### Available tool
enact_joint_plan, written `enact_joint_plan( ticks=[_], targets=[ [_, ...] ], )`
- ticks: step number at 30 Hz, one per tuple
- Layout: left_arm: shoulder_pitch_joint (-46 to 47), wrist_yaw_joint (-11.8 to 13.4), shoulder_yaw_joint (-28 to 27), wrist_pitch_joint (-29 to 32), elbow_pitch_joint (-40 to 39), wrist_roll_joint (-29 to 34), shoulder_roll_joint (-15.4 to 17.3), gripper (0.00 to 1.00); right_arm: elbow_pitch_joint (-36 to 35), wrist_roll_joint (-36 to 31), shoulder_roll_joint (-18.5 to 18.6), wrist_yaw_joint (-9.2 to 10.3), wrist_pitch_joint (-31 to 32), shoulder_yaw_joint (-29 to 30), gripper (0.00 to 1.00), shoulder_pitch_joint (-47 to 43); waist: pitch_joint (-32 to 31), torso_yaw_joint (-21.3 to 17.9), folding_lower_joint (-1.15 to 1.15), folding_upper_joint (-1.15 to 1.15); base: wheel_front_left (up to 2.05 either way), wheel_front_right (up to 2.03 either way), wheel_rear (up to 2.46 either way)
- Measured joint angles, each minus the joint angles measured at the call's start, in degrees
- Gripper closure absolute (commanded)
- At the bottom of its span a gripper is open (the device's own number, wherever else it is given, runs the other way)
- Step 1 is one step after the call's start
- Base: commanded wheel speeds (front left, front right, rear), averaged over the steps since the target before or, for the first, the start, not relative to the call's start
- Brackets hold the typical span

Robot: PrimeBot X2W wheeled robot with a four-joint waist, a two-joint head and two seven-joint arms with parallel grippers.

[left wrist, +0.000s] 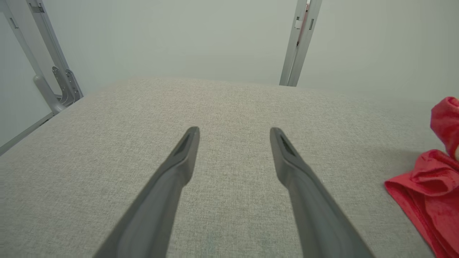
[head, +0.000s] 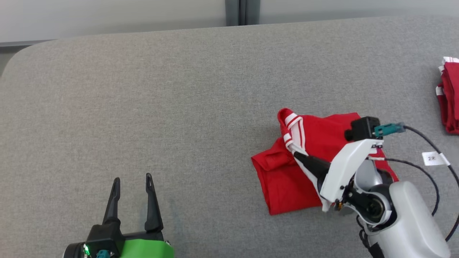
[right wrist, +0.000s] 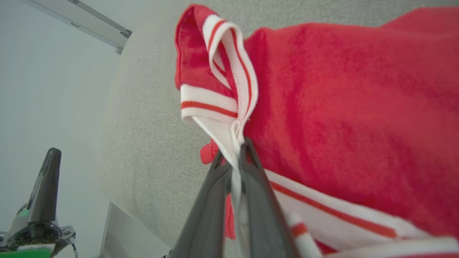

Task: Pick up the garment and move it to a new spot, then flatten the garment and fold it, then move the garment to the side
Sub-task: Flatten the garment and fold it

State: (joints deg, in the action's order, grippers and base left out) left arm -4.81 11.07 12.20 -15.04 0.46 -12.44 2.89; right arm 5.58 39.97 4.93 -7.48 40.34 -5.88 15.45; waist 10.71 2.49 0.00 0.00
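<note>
Your right gripper (head: 296, 154) was clenched on the garment (head: 283, 182), its two fingers pinched together on the white, red-striped trim. In the right wrist view you could see that trim squeezed flat between the fingertips. A loop of the ribbed band stood up above them, and the red cloth spread away to that view's right.

The garment lay on the table (head: 143, 89), right of the middle and toward the near edge in the head view. It was bunched and partly folded over itself, with a small red flap sticking out at its left. The striped band ran from the fingers up to a raised loop at the garment's far left corner. Whether the pinched part was clear of the cloth under it, you could not tell. The right arm's white wrist covered the garment's right portion.

Your left gripper (head: 132, 178) was released, fingers spread wide with nothing between them. It sat at the lower left of the head view, well apart from the garment. Its own wrist view showed bare table between the fingers and the garment's red edge at the far right.

A second red pile (head: 450, 100) with white trim lay at the table's right edge, apart from the garment. A white tag (head: 433, 158) showed near the right arm.
</note>
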Motion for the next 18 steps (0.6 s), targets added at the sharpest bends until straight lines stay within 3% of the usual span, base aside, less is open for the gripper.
enact_joint_plan(
  ticks=[13,15,16,18],
  targets=[
    [-0.2,-0.1,-0.6,0.0,1.1,0.1,0.0,0.00,4.9,-0.7,-2.0,0.00,-5.8,-5.2,1.00,-1.5,-0.2,0.1,0.00,0.00,0.00,0.00,0.00],
    [-0.2,-0.1,-0.7,0.0,1.2,0.2,0.0,0.00,4.9,1.1,-1.9,0.01,-7.0,-6.6,0.37,-1.5,-0.2,-0.3,0.00,0.00,0.00,0.00,0.00],
    [-0.2,-0.1,-0.8,0.0,1.3,0.2,0.0,0.00,4.8,3.0,-1.9,0.01,-7.7,-7.2,0.00,-1.5,-0.2,-0.5,0.00,0.00,0.00,0.00,0.00],
    [-0.3,-0.3,-0.8,0.0,1.6,0.7,0.0,0.00,4.1,9.8,-2.0,0.00,-11.3,-8.4,0.00,-1.5,-0.5,-1.0,0.00,0.00,0.00,0.00,0.00]
  ],
)
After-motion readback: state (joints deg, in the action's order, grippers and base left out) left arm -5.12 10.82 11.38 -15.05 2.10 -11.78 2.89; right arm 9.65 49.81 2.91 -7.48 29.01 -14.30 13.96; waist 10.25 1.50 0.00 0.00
